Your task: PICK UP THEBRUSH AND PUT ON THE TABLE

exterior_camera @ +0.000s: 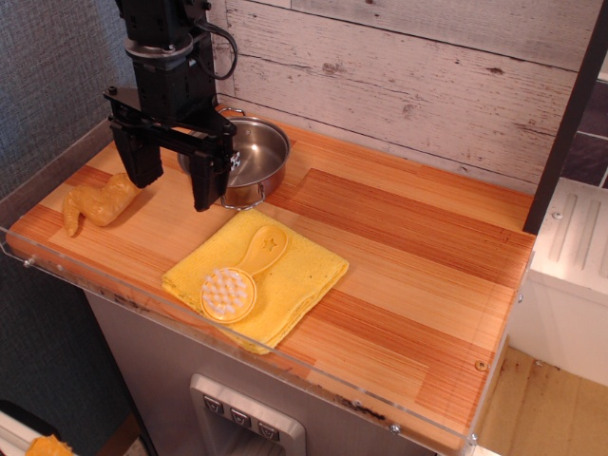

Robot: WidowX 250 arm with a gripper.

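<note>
Observation.image view, item by item. Gripper (174, 171): hanging above the back-left part of the table (418, 275), its two black fingers (139, 157) standing wide apart and pointing down, holding nothing.

Brush (237, 282): small, yellow-orange, lying flat on the folded yellow cloth (304, 275), round bristle head turned up toward the front rim, star-marked handle pointing back and right. It is sitting in front of the gripper and to its right, apart from the fingers.

Steel pan (255, 157): standing behind the gripper, partly hidden by it. Tan toy food piece (100, 204): lying near the left edge, beside the left finger.

Step in hand, by my judgement: the approach is not yet begun and the grasp is not yet made. The next move is calling for travel forward and right over the cloth, a descent with the fingers straddling the narrow handle or the head, and a closing that is catching the brush alone and not a fold of cloth. Bare plank to the right is looking like a suitable place to set it down.
</note>
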